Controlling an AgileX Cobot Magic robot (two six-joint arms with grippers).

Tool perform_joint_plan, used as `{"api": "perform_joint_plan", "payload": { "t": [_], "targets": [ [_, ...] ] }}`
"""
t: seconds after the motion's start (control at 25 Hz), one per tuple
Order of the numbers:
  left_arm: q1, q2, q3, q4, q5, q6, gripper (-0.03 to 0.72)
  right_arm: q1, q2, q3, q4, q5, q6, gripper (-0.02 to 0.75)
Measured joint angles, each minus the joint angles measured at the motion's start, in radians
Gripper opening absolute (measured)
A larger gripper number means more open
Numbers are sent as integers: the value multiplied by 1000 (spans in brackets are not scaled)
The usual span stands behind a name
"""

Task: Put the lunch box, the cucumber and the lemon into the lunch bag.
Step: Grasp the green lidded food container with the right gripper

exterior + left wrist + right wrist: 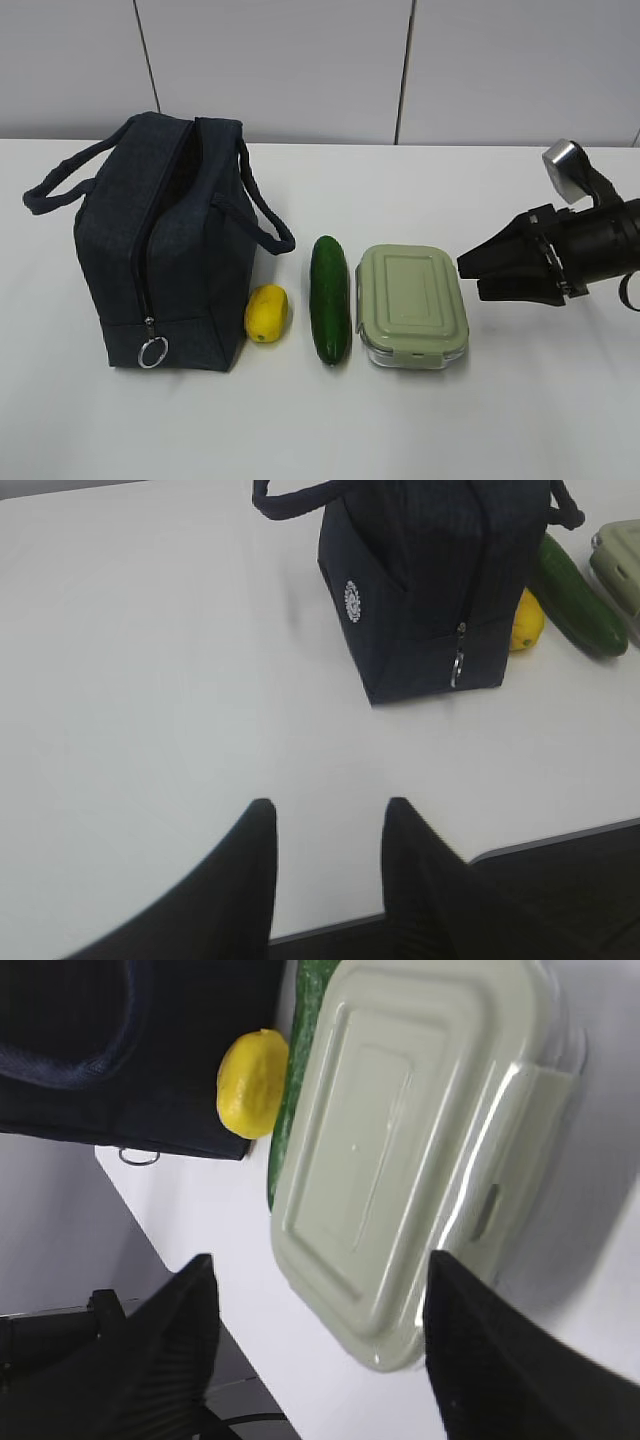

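The navy lunch bag (pixel 165 240) stands at the left, its silver ring pull (pixel 153 352) hanging low on the near end. To its right lie the yellow lemon (pixel 267 312), the dark green cucumber (pixel 330 298) and the lunch box (pixel 411 303) with its sage-green lid. My right gripper (pixel 470 276) hovers just right of the lunch box, open, apart from it. In the right wrist view the lunch box (pixel 400 1140) lies ahead of the open right gripper (pixel 322 1260). My left gripper (pixel 330 805) is open and empty over the table's near edge, well short of the lunch bag (pixel 430 590).
The white table (pixel 320 430) ends close below the left gripper, where its front edge (pixel 540 842) shows. A wall of pale panels (pixel 300 60) stands behind the table. The lemon (pixel 252 1082) rests against the bag's side.
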Motion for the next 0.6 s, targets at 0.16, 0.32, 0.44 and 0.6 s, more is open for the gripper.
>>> {"api": "perform_joint_plan", "payload": {
  "t": [0.16, 0.32, 0.44, 0.6],
  "targets": [
    [0, 0, 0, 0, 0, 0, 238, 0, 23, -52, -27, 2, -14, 478],
    [0, 0, 0, 0, 0, 0, 238, 0, 61, -104, -71, 9, 7, 476],
    [0, 0, 0, 0, 0, 0, 238, 0, 103, -117, -75, 9, 33, 476],
    [0, 0, 0, 0, 0, 0, 238, 0, 124, -117, -75, 9, 48, 476]
  ]
}}
